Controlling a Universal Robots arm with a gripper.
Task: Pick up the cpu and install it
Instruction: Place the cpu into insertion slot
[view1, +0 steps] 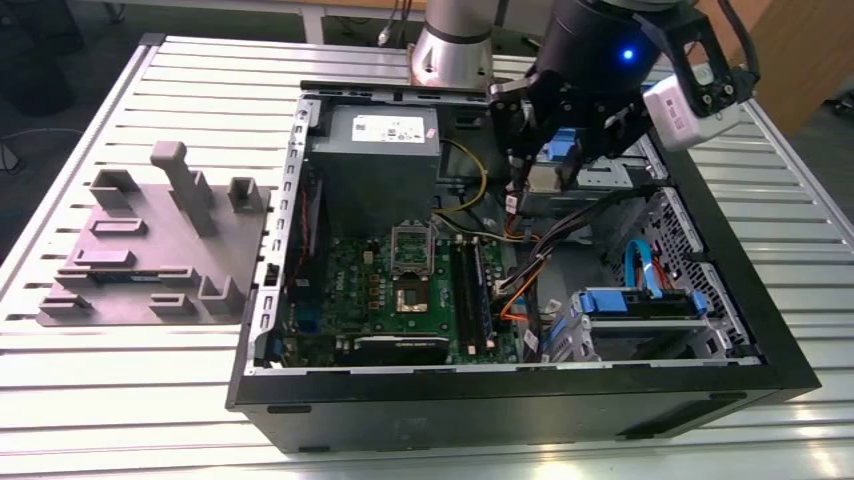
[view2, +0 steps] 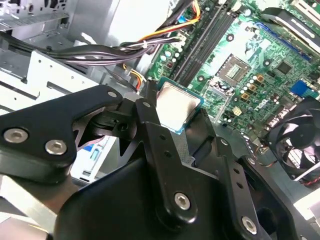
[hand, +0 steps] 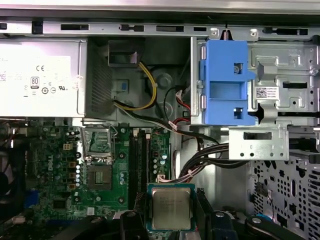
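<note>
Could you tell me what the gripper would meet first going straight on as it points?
The gripper, holding the cpu, would probably meet the black cables beside the motherboard; depth is unclear.

White printed label (hand: 36, 75) on the power supply (hand: 40, 107); barcode sticker (hand: 266, 92) on the drive cage (hand: 296, 65).

Smooth, softly shiny silver metal atop the cpu (hand: 171, 208); matt black on the gripper (view2: 176, 107) links; dull grey sheet metal for the power-supply box (hand: 40, 77); smooth blue plastic on the bracket (hand: 225, 82); ribbed pale metal for the table (view1: 120, 400)
</note>
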